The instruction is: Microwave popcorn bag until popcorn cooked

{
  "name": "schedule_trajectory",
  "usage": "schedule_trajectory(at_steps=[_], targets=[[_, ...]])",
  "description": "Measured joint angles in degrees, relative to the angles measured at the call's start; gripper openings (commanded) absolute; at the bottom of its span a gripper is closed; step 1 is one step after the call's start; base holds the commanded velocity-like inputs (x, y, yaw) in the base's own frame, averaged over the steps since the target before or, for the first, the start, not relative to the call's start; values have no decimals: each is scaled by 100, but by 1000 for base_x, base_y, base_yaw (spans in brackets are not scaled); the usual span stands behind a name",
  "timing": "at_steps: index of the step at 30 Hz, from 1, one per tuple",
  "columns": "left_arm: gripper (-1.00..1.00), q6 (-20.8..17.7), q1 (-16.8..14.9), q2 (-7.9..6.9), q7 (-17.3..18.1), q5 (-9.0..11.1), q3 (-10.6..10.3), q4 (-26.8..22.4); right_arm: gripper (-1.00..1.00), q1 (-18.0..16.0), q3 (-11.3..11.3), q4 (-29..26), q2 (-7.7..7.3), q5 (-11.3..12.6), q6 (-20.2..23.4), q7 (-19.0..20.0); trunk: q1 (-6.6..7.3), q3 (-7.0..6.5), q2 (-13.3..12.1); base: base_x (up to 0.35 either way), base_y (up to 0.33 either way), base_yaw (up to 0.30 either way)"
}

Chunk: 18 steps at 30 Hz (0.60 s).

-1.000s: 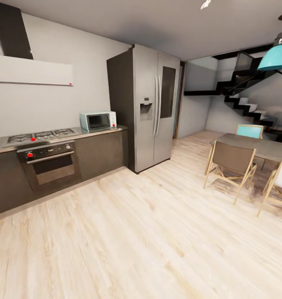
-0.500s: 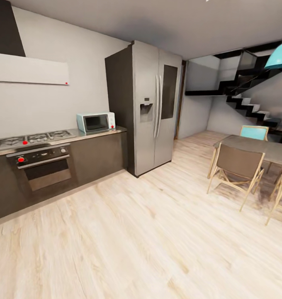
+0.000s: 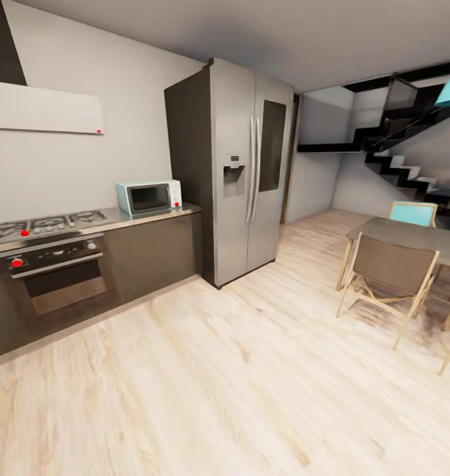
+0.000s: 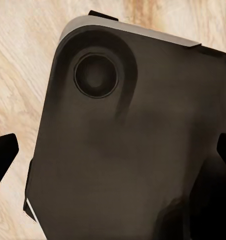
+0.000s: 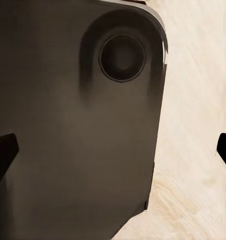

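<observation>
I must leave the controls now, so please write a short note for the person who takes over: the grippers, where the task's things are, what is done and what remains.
Grippers: both wrist views look down past a dark part of the robot at the wooden floor; the left gripper and right gripper each show two fingertips wide apart with nothing between them.
Things: the microwave stands on the countertop, door closed, between the gas hob and the fridge. I cannot see the popcorn bag.
Done: nothing judged from here.
Left: drive to the counter, find the bag, put it in, heat.
</observation>
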<state>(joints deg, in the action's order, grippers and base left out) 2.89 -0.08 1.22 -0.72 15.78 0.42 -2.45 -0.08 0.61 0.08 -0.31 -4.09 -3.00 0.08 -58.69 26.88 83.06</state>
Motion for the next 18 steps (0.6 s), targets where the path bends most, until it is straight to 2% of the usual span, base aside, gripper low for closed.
schedule_trajectory(at_steps=[18], targets=[[100, 3, 0, 5, 0, 0, 0, 0, 100, 0, 22, -8, 35, 34, -3, 0, 0, 0, 0, 323, 0, 0]])
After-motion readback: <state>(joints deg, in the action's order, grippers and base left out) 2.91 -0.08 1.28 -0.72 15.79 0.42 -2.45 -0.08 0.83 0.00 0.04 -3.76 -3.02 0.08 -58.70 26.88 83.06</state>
